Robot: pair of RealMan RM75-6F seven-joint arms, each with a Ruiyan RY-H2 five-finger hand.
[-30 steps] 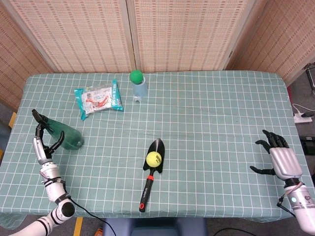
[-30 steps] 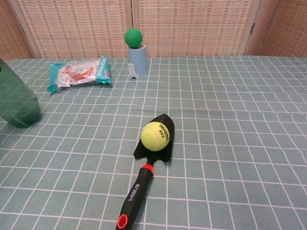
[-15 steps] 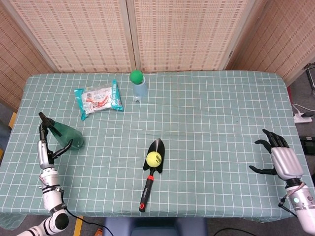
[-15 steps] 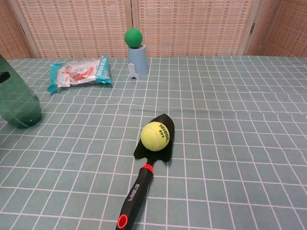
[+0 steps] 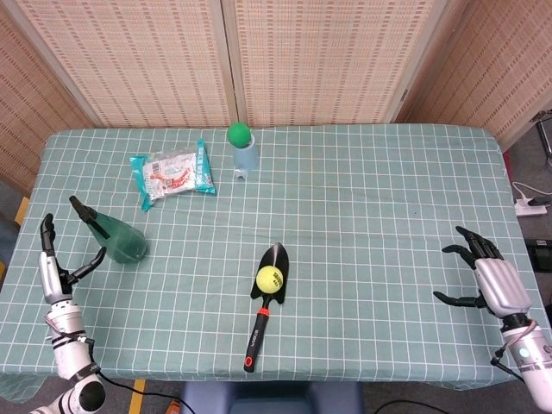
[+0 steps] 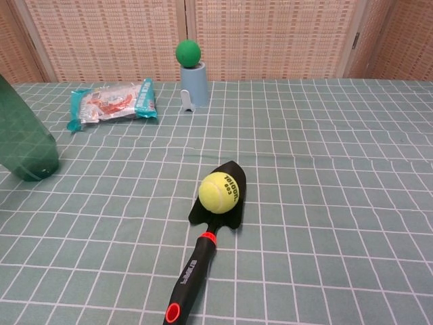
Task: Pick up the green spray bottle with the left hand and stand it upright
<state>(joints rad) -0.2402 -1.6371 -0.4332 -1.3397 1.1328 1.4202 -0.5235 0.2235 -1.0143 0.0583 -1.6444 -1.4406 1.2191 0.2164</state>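
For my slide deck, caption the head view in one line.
Green spray bottle standing on the checked table, left hand open beside it, right hand open and idle.

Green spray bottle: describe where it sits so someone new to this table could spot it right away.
Start at the table's left edge in the head view. The green spray bottle stands there, in front of the snack packet, with the left hand open just left of it and not touching. It is the only translucent dark-green thing, with a black nozzle on top, unlike the solid green ball on the pale cup.

A tennis ball (image 5: 270, 278) sits on a black trowel (image 5: 266, 304); snack packet (image 5: 172, 175) and blue cup (image 5: 245, 155) lie behind.
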